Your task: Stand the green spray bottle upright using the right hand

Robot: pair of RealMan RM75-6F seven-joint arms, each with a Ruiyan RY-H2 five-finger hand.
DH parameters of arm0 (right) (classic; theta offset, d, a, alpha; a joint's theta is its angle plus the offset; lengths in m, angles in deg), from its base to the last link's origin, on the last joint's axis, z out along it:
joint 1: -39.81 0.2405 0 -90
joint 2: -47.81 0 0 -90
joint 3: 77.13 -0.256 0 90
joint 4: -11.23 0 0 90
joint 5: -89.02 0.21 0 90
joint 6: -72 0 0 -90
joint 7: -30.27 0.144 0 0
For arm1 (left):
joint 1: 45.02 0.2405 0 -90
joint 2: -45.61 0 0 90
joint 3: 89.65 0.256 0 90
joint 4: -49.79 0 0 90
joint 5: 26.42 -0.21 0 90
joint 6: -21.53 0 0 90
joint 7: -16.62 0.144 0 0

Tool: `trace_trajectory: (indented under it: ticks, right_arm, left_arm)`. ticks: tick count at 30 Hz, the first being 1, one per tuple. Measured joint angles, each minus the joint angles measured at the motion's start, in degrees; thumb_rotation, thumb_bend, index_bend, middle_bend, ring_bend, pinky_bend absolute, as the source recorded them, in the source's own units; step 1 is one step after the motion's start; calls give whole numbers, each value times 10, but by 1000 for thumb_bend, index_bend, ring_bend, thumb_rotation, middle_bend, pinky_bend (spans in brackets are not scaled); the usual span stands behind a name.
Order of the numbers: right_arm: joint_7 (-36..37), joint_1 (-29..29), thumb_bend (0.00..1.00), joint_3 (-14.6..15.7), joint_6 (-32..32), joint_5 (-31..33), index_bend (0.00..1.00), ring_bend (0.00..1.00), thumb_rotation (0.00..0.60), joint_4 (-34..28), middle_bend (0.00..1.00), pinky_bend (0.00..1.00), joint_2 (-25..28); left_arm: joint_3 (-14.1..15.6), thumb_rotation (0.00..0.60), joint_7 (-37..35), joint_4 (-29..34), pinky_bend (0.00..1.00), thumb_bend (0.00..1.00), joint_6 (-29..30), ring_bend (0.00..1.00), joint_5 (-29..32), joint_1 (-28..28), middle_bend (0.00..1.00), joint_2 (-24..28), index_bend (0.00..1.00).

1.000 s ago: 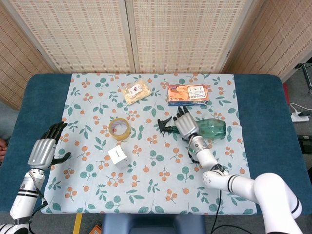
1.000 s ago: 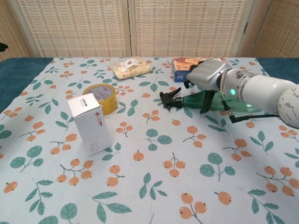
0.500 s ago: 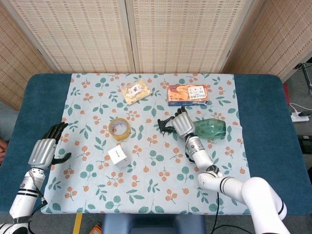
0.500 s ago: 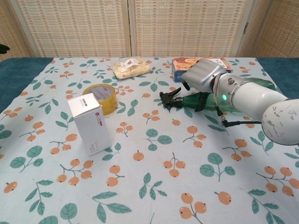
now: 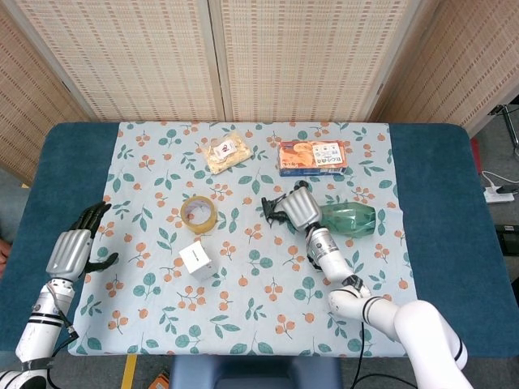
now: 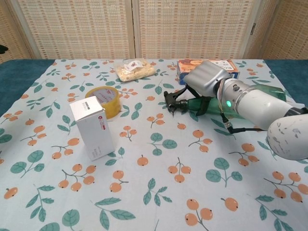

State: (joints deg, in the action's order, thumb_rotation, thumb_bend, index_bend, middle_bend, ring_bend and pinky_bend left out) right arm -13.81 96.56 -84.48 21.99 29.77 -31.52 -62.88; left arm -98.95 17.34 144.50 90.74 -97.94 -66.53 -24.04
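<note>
The green spray bottle (image 5: 350, 219) lies on its side on the flowered cloth, its black spray head (image 5: 271, 209) pointing left. In the chest view its green body (image 6: 268, 90) shows behind my right forearm, with the black spray head (image 6: 172, 101) sticking out to the left. My right hand (image 5: 298, 208) (image 6: 206, 82) sits over the bottle's neck, fingers curled down around it just behind the spray head. My left hand (image 5: 75, 250) hovers near the table's left edge, fingers apart and holding nothing.
A yellow tape roll (image 5: 199, 213) (image 6: 103, 100) and an upright white box (image 5: 196, 259) (image 6: 92, 127) stand left of the bottle. A snack bag (image 5: 227, 153) (image 6: 134, 69) and an orange box (image 5: 313, 156) (image 6: 185, 67) lie behind it.
My right hand slid left along the bottle from its body toward the neck, and its fingers curled down around it. The bottle still lies flat. The left hand stayed put.
</note>
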Motion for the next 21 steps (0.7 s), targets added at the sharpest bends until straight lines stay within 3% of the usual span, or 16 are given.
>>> trace_trajectory:
  ticks: [6,12,21]
  right_arm:
    - [12,-7,20,-6,-7,-19,675,427,600,1,535,358,2]
    - [23,-7,21,-16,-27,-41,684,428,600,-35,540,358,27]
    - [24,-12,38,-62,-80,-44,715,447,600,-170,561,373,93]
  left_arm:
    - [0,600,1,1,208,233,-2,0,3,0,0,0,0]
    - [0,600,1,1,205,232,-8,0,7,-2,0,0,0]
    - [1,600,5,5,201,231,-10,0,11,-3,1,0,0]
